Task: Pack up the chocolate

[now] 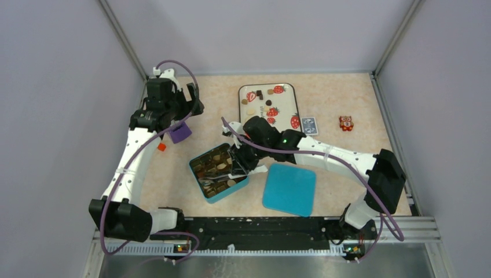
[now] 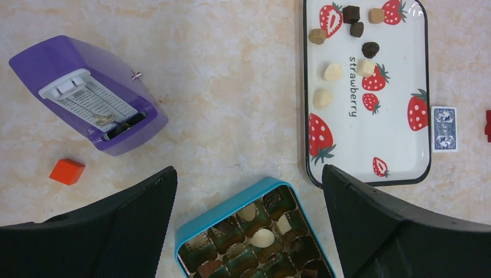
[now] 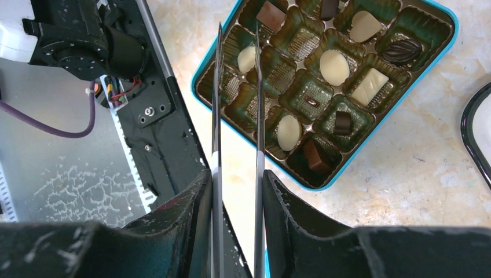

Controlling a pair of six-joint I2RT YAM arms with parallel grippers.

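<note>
Several chocolate pieces [image 2: 333, 71], dark brown, light brown and cream, lie on the far end of the strawberry tray [image 2: 394, 133], also in the top view [image 1: 259, 94]. The open teal box [image 1: 200, 184] holds more pieces [image 3: 334, 66] in its cups; several cups look empty. My right gripper [image 3: 236, 176] is shut on metal tweezers [image 3: 258, 116], whose two tips stand apart over the box's edge [image 3: 370, 145]; I see nothing between them. My left gripper [image 2: 249, 174] is open and empty, high above the table by the purple device, left of the tray.
The teal lid [image 1: 289, 188] lies right of the box. A purple device [image 2: 92, 95] and a small orange cube [image 2: 67, 171] sit at the left. A playing card [image 1: 309, 125] and an orange owl figure [image 1: 345, 122] lie right of the tray [image 1: 286, 110].
</note>
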